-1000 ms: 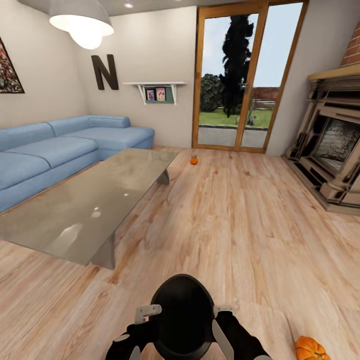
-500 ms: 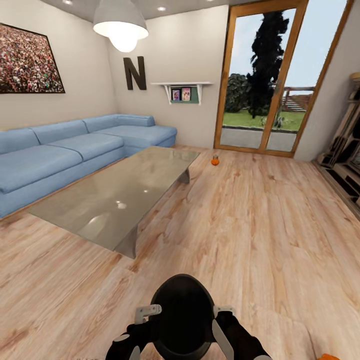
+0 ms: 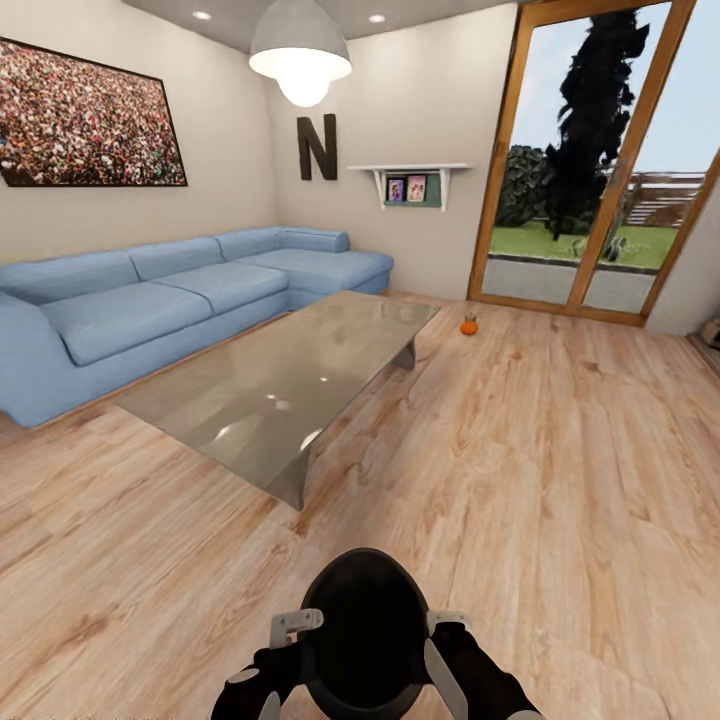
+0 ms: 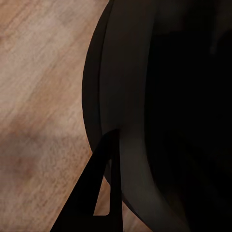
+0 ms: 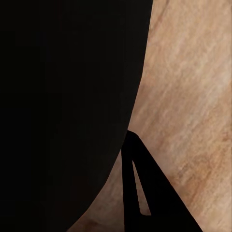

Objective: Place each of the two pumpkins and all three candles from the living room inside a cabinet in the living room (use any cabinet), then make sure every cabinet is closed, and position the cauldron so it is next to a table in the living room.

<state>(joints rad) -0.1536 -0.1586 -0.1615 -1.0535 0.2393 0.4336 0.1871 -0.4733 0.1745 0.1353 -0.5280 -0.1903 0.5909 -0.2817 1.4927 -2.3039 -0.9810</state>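
A black cauldron (image 3: pixel 365 640) hangs close in front of me, low in the head view, between both arms. My left gripper (image 3: pixel 290 630) is shut on its left rim and my right gripper (image 3: pixel 440 640) on its right rim. The left wrist view has the cauldron's dark wall (image 4: pixel 159 106) with one finger (image 4: pixel 96 193) beside it. The right wrist view has the cauldron (image 5: pixel 63 106) and a finger (image 5: pixel 140 193) against it. The grey glossy table (image 3: pixel 290 380) stands ahead to the left. One small orange pumpkin (image 3: pixel 469 325) sits on the floor past the table's far corner. Candles and cabinet are out of view.
A blue corner sofa (image 3: pixel 160 310) runs along the left wall behind the table. A glass door (image 3: pixel 600 160) with a wooden frame is at the far right. Wooden floor (image 3: pixel 560 470) stretches ahead and to the right. A lamp (image 3: pixel 300 60) hangs over the table.
The camera has swung left, so the whole picture has shifted right; the fireplace and the near pumpkin have left the view. The cauldron stays held the same way between both grippers.
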